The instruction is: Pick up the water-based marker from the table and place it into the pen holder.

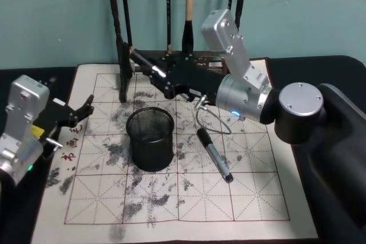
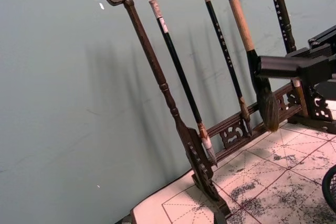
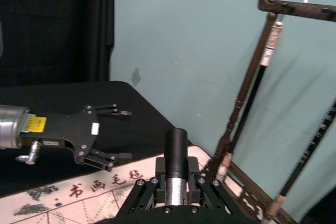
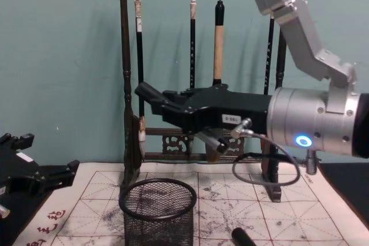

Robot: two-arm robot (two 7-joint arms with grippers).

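Head view: right gripper [image 1: 162, 76], above and behind the holder [image 1: 151, 152] at centre frame, clamps a marker [image 1: 150, 66] held at a slant. Unless tipped upright, the marker could strike the rim or drop onto the mat [image 1: 240, 198]. A second marker [image 1: 214, 155] lies on the mat right of the holder. Left gripper [image 1: 80, 115] sits wide open at the left edge. The right fingertips are hard to make out against the dark rack [image 1: 123, 78] behind.

Left wrist view: hanging brushes [image 2: 239, 24] crowd the marker's end at right, and a swing could knock them. The holder is a sliver at the lower right corner.

Right wrist view: the marker's lower half is hidden between the fingers.

Chest view: the holder's base and the second marker are cut off at the bottom edge.
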